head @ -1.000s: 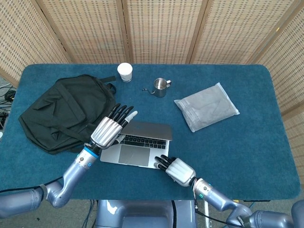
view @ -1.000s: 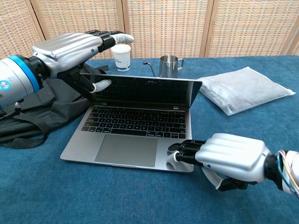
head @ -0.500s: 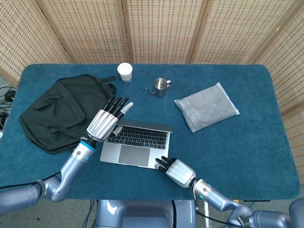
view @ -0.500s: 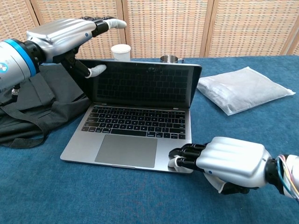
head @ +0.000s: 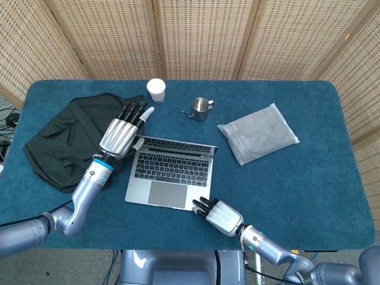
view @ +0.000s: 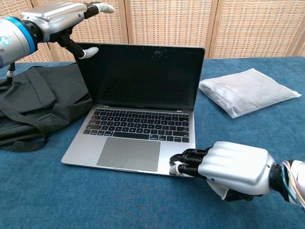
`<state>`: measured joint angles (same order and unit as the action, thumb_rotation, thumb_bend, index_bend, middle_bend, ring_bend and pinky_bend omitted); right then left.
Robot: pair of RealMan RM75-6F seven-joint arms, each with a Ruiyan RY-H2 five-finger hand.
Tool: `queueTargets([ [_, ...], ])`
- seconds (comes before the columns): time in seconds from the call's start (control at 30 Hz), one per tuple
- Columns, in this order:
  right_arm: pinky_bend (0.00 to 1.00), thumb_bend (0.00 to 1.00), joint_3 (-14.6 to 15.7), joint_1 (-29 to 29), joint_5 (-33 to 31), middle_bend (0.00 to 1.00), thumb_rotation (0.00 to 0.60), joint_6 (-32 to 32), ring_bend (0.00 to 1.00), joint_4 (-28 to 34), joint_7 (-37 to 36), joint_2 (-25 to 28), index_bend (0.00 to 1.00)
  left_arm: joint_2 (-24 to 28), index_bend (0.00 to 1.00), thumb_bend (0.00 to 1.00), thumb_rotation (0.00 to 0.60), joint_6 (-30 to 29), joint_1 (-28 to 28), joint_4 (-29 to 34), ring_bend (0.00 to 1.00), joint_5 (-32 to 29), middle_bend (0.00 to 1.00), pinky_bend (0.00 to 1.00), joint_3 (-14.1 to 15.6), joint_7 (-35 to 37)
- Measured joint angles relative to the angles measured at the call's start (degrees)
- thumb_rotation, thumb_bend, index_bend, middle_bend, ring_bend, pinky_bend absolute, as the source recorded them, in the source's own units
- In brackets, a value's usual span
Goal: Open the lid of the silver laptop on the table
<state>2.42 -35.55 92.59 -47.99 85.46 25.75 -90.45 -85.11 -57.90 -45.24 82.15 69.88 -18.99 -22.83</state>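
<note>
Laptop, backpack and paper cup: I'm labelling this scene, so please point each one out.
laptop (view: 128, 153), chest view, on the trackpad.
backpack (head: 59, 133), head view, on the middle of the black fabric.
paper cup (head: 156, 89), head view, on the white rim.

Blue-covered table (head: 332, 178) bearing silver laptop (head: 169, 175), black backpack (head: 65, 139), paper cup (head: 156, 90), steel pitcher (head: 200, 108), grey packet (head: 258, 132).

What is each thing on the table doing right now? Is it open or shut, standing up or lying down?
Silver laptop: lid open, screen upright and dark.
Left robot hand: thumb touching the lid's top corner.
Right robot hand: fingers curled, pressing on the laptop's front corner.
Black backpack: lying flat.
Paper cup: standing upright.
Metal cup: standing upright.
Grey plastic package: lying flat, sealed.
</note>
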Motion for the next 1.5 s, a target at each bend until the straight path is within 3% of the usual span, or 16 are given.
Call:
queueTargets([
  [0.37, 0.32, 1.00, 0.58, -0.03, -0.94, 0.00, 0.600, -0.30, 0.01, 0.19, 0.52, -0.08, 0.06, 0.34, 0.00, 0.44, 0.600, 5.04, -2.90, -6.66, 0.00, -7.75, 0.00, 0.00, -2.02, 1.25],
  [0.87, 0.32, 0.98, 1.02, -0.02, -1.52, 0.00, 0.600, -1.48, 0.01, 0.26, 0.17, -0.35, 0.06, -2.14, 0.00, 0.44, 0.600, 7.67, -5.55, -13.80, 0.00, -11.09, 0.00, 0.00, -2.42, 6.45],
  [1.1, 0.32, 0.98, 0.64, 0.12, -1.82, 0.00, 0.600, -2.66, 0.01, 0.02, -0.84, -0.70, 0.06, -0.72, 0.00, 0.45, 0.600, 5.58, -4.68, -10.87, 0.00, -8.79, 0.00, 0.00, -1.96, 9.67],
  [1.4, 0.32, 0.98, -1.59, 1.02, 0.84, 0.00, 0.600, -11.32, 0.01, 2.95, -5.17, 3.42, 0.06, 6.74, 0.00, 0.44, 0.600, -5.19, 1.70, -1.24, 0.00, 1.88, 0.00, 0.00, -0.16, 18.78],
  [1.47, 0.31, 0.95, -2.47, 1.79, 1.18, 0.00, 0.600, -14.47, 0.01, 3.41, -5.99, 5.12, 0.06, 9.32, 0.00, 0.43, 0.600, -8.23, 3.98, 0.78, 0.00, 3.66, 0.00, 0.00, 0.58, 19.58],
  [1.5, 0.30, 0.88, -2.82, 2.28, 1.19, 0.00, 0.600, -15.95, 0.01, 3.51, -6.60, 5.95, 0.06, 10.45, 0.00, 0.42, 0.600, -9.66, 5.16, 1.57, 0.00, 4.17, 0.00, 0.00, 0.96, 19.85],
])
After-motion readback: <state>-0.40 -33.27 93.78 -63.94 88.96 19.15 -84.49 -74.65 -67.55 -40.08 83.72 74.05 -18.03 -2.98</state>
